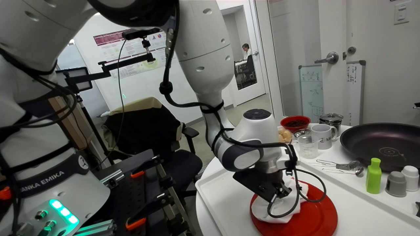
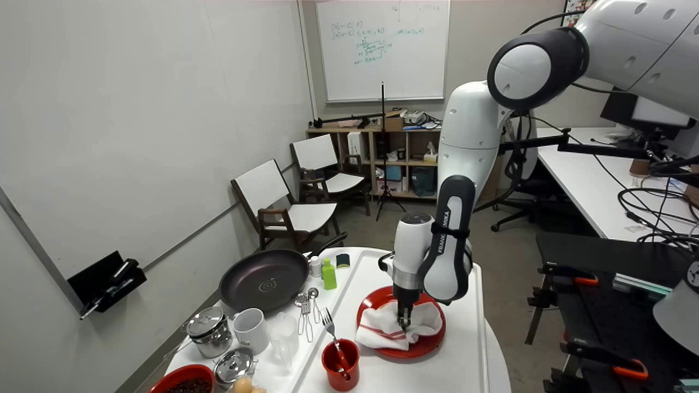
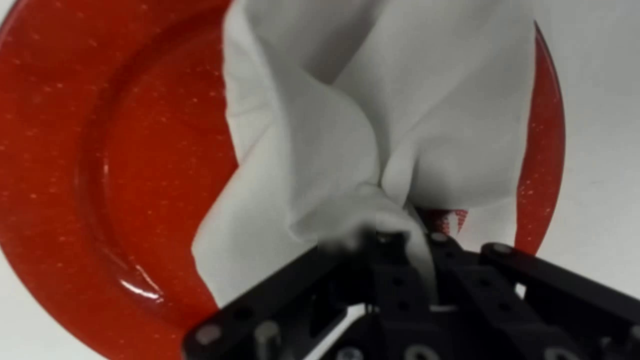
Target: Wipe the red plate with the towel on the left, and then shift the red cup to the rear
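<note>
White towel (image 2: pixel 375 323) pinched in the gripper (image 2: pixel 404 322), bunched on the red plate (image 1: pixel 318 216)

The gripper's jaws are pressed together on a fold of the towel, which lies crumpled on the red plate directly beneath. In an exterior view the towel's long axis runs across the plate, with loose cloth on either side of the gripper; its red stripes lie mostly to the gripper's left there. In the wrist view, bare red shows widest left of the gripper, with only a sliver on the other side. The plate lies flat, face up, in a white tray (image 1: pixel 220 186).

The red cup (image 2: pixel 333 377) stands upright near the plate, left of the gripper and closer to the camera in an exterior view. It holds a fork (image 2: pixel 329 322), tines up and leaning away from the gripper; which way the handle points is hard to make out. Beyond the gripper, in an exterior view, stand a red bowl (image 1: pixel 298 128) of dark bits (image 1: pixel 295 123), a lidded pot (image 1: pixel 331 118), a white mug (image 1: pixel 320 141), its contents hidden, and a clear measuring cup (image 1: pixel 308 150).

The arm (image 1: pixel 210 65) arches overhead, wrist bent, gripper pointing down.
</note>
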Motion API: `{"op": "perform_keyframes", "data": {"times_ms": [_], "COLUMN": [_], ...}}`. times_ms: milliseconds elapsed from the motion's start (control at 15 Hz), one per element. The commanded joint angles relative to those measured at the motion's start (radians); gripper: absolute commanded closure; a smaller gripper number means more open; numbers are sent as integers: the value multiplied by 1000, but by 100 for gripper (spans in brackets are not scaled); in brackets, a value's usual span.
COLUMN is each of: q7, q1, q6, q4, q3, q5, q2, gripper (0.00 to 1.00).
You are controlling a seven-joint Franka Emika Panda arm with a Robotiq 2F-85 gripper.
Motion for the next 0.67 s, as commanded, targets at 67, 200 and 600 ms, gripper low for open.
{"op": "perform_keyframes", "data": {"times_ms": [67, 200, 600], "q7": [3, 5, 17], "q1": [81, 69, -107], "q6": [65, 56, 26], "q4": [-55, -42, 19], "q3": [-17, -12, 20], "q5": [-29, -24, -3], "q2": [-6, -5, -20], "gripper": [99, 99, 99]}}
